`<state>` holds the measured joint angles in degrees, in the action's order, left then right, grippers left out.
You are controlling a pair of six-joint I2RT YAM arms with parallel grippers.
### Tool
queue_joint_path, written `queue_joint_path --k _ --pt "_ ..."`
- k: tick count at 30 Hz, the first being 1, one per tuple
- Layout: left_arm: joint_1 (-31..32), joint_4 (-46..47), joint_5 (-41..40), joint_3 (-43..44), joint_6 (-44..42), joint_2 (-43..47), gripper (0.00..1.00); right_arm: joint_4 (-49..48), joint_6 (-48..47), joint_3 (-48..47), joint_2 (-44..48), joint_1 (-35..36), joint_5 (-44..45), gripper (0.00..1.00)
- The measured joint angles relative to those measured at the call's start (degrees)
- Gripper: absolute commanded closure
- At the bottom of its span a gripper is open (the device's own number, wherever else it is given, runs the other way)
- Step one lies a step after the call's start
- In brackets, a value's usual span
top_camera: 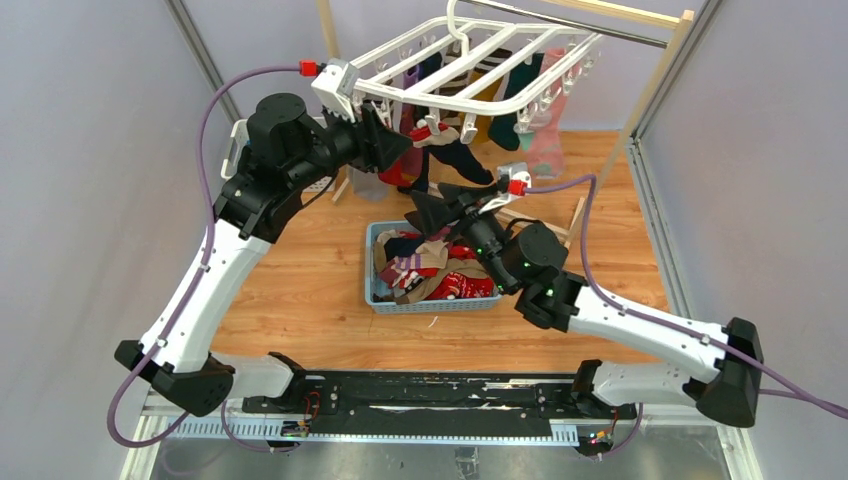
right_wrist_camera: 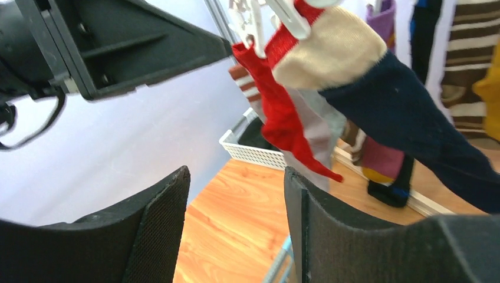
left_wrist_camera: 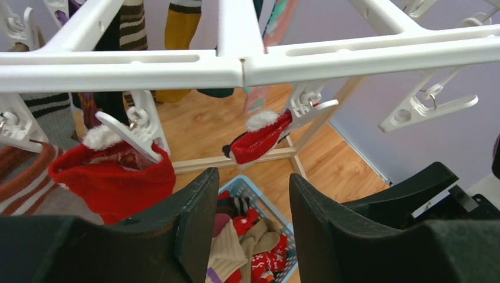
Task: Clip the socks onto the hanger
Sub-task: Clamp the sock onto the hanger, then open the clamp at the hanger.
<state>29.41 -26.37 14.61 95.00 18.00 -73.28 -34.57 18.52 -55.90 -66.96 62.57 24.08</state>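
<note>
The white hanger (top_camera: 470,60) hangs at the back, with several socks clipped under it. In the left wrist view its crossbar (left_wrist_camera: 236,65) runs overhead, with a red white-cuffed sock (left_wrist_camera: 112,180) on a clip at left and a navy sock's red top (left_wrist_camera: 259,138) at centre. My left gripper (top_camera: 405,145) is open and empty just below the frame (left_wrist_camera: 250,194). My right gripper (top_camera: 418,208) is open and empty (right_wrist_camera: 236,183), below a clipped navy sock with a beige end (right_wrist_camera: 401,112) and a red sock (right_wrist_camera: 280,118). More socks (top_camera: 430,265) lie in a blue basket (top_camera: 430,305).
A wooden rack (top_camera: 655,95) with a metal rail (top_camera: 590,28) carries the hanger. A white lattice basket (right_wrist_camera: 253,150) sits at the back left of the wooden table. An empty clip (left_wrist_camera: 424,106) dangles at the hanger's right. Grey walls close both sides.
</note>
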Motion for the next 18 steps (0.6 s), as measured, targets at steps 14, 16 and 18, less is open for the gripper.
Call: queue_joint_path --k 14,16,18 --pt "0.00 -2.80 -0.96 -0.66 -1.95 2.23 0.43 18.58 -4.37 14.29 15.87 -4.96 -3.98 0.36" --pt "0.00 -2.93 -0.33 -0.90 -2.14 2.49 0.43 19.63 -5.57 14.16 18.64 -6.47 -5.86 0.37" --pt "0.00 -2.91 0.81 -1.25 -2.67 2.58 0.43 20.06 -6.95 13.53 21.16 -8.28 -7.56 0.37"
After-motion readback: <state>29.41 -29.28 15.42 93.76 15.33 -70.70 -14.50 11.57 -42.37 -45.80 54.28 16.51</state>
